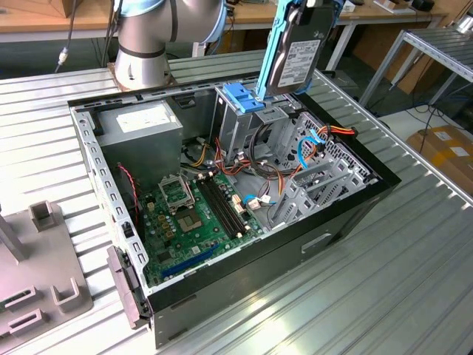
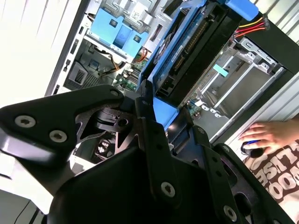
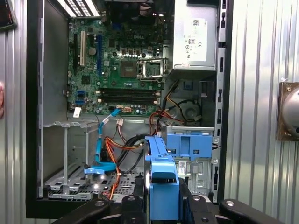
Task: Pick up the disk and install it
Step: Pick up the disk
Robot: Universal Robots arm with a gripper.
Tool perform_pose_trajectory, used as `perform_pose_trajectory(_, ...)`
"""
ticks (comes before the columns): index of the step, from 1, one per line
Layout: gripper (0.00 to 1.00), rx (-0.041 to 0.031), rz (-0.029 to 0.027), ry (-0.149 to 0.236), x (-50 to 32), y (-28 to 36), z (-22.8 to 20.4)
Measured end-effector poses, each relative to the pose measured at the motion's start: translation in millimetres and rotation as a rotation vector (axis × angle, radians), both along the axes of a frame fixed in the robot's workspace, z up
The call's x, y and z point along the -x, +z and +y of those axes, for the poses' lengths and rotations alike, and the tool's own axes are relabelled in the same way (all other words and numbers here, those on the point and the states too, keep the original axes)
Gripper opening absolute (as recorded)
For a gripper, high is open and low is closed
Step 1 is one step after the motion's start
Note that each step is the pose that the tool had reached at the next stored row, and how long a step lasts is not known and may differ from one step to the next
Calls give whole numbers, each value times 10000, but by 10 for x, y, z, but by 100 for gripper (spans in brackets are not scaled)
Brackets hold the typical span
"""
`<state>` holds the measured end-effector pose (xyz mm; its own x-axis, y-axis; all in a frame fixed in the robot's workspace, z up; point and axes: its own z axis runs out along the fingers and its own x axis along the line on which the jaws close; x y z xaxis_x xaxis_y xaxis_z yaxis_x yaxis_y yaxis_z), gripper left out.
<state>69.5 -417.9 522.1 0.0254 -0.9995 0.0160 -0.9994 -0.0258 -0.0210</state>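
The gripper (image 2: 161,112) is clenched on the disk (image 1: 294,55), pinching its blue bracket. It holds the disk on edge in the air above the open case (image 1: 318,244), just over the blue-topped cage (image 1: 238,98) (a person's hand (image 2: 268,135) lies near the case's outer wall).

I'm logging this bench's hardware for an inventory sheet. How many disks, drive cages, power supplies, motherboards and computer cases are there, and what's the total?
Disk: 1, held in the gripper
Blue-topped drive cage: 1
Power supply: 1
Motherboard: 1
Computer case: 1
Total: 5
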Motion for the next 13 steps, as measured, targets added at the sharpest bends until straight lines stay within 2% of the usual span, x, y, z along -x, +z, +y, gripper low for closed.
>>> perform_pose_trajectory(2, 37, 0, 0, 0, 0, 0, -35)
perform_pose_trajectory(5, 37, 0, 0, 0, 0, 0, -65)
perform_pose_trajectory(10, 37, 0, 0, 0, 0, 0, -103)
perform_pose_trajectory(13, 37, 1, 0, 0, 0, 1, -106)
